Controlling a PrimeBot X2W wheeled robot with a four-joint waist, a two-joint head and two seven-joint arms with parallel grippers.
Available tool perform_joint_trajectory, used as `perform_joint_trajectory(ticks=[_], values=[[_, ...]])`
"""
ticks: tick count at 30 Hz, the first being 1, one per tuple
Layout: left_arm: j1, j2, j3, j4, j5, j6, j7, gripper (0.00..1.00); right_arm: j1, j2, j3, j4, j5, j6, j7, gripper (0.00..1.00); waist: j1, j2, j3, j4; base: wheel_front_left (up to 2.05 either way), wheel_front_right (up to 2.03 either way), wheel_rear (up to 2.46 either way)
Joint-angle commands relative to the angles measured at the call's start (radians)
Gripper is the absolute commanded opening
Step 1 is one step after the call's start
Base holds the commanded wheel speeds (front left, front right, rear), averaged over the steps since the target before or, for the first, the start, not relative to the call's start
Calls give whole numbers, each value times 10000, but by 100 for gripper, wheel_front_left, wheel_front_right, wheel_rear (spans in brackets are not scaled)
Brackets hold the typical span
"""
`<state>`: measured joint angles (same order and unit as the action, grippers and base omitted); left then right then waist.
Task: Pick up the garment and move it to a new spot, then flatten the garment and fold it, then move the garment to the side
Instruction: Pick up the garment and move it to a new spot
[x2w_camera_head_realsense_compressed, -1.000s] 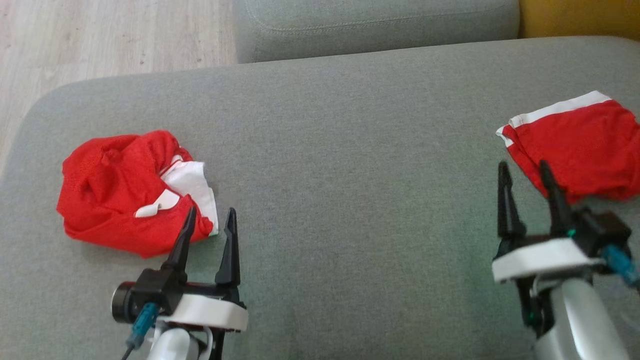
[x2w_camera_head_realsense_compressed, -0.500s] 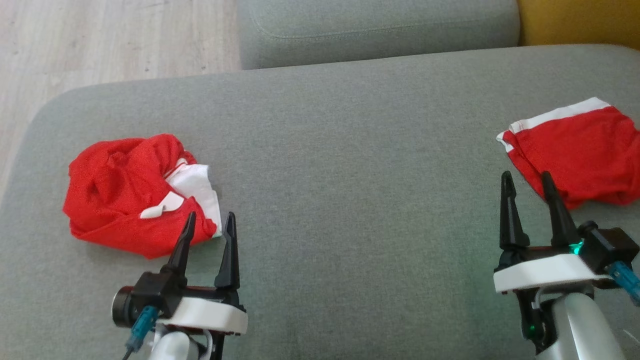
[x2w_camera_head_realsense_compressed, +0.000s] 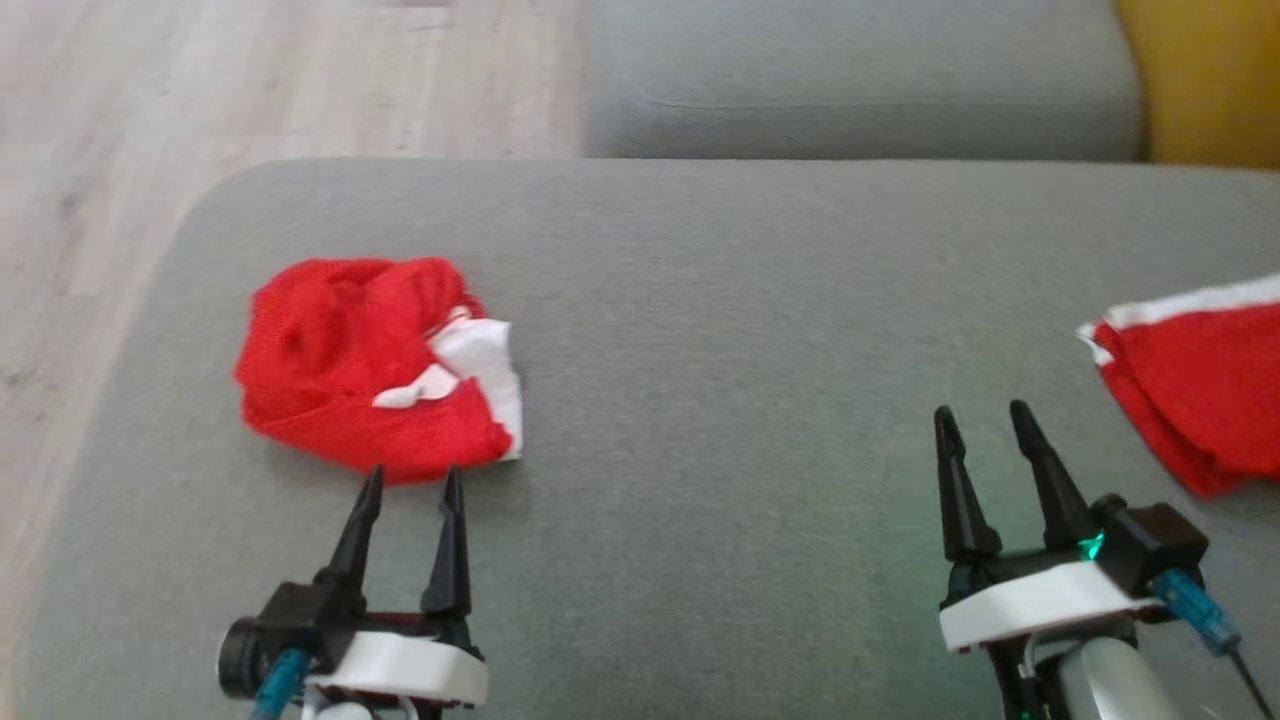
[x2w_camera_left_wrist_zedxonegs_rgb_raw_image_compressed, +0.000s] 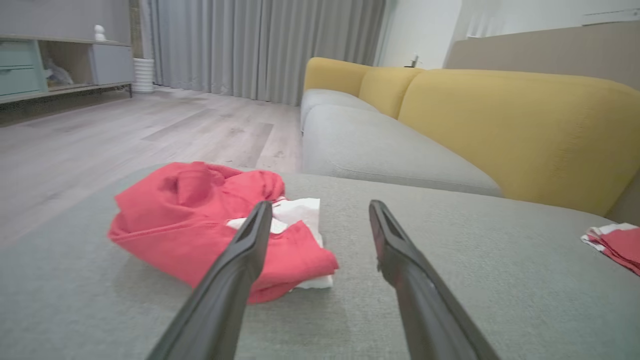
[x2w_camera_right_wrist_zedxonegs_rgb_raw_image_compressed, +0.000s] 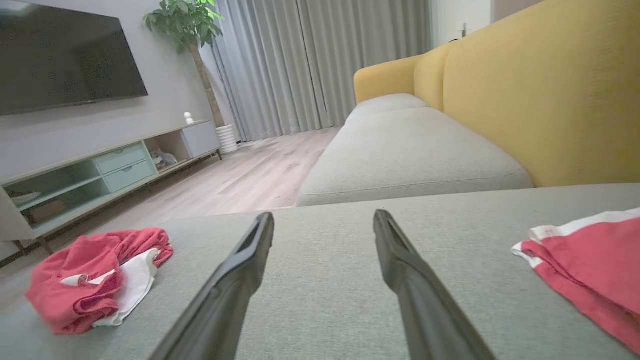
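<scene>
On the grey cushion two red garments are counted: a crumpled garment near the rounded left edge, a folded garment far right, bare fabric left between. Two grippers are held spread and empty, left gripper just short of the crumpled garment, right gripper near the folded one.

Folded red garment partly off-frame

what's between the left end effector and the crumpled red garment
Nothing visible: the open left end effector points at the crumpled red garment from close by, with bare grey cushion between them.
</scene>
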<state>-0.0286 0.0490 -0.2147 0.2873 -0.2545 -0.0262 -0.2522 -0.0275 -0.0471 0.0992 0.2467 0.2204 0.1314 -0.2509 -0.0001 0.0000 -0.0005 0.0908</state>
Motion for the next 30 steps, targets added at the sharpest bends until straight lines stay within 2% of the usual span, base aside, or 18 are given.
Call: perform_joint_trajectory(ticks=[1,8,16,23,30], values=[[-232,12,485,-364,37,40,-95,100,-165,-32,276,-303,61,-7,-108,100,1,0,-130,454,0,0,0],[-32,12,613,-435,19,64,-95,100,102,-32,713,-193,250,-7,-108,100,1,0,-358,1513,0,0,0],[163,12,618,-365,211,-23,-95,100,209,-32,969,-75,623,-7,-108,100,1,0,-618,2381,0,0,0],[229,12,658,-366,236,-59,-95,100,234,-32,941,-98,750,-7,-108,100,1,0,-666,2795,0,0,0],[262,12,747,-438,284,-83,-95,100,205,-32,958,-103,775,-7,-108,100,1,0,-492,2762,0,0,0]])
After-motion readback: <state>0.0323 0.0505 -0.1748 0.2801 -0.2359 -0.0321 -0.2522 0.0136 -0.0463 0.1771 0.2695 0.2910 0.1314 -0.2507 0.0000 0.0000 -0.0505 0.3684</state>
